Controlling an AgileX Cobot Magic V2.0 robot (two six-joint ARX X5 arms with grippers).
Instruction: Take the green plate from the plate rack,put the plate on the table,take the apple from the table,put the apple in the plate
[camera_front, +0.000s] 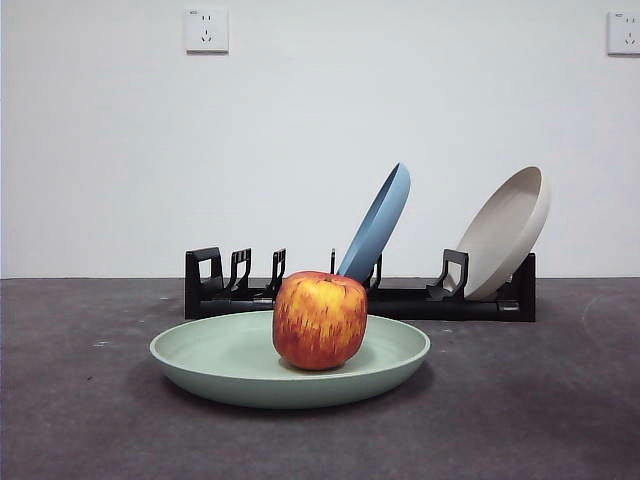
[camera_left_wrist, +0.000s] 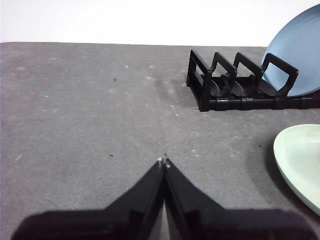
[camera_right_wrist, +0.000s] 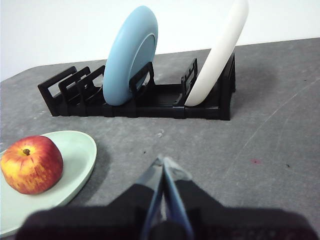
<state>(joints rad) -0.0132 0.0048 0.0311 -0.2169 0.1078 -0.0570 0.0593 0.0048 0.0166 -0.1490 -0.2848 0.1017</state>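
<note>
In the green plate (camera_front: 200, 365) sits the apple (camera_front: 320, 320); both claws, left (camera_left_wrist: 164, 162) and right (camera_right_wrist: 163, 161), are closed, empty.

A plain test room or lab, arranged with a few kitchen things.

The bare white wall (camera_front: 320, 140) carries only two white power sockets (camera_front: 206, 30), and the dark grey tabletop (camera_front: 80, 400) has no cloth or decoration. On it stand only a black plate rack (camera_front: 400, 298) with a blue plate (camera_front: 378, 222) and a beige plate (camera_front: 508, 230), and a green plate (camera_front: 230, 362) with an apple (camera_front: 320, 320).
</note>
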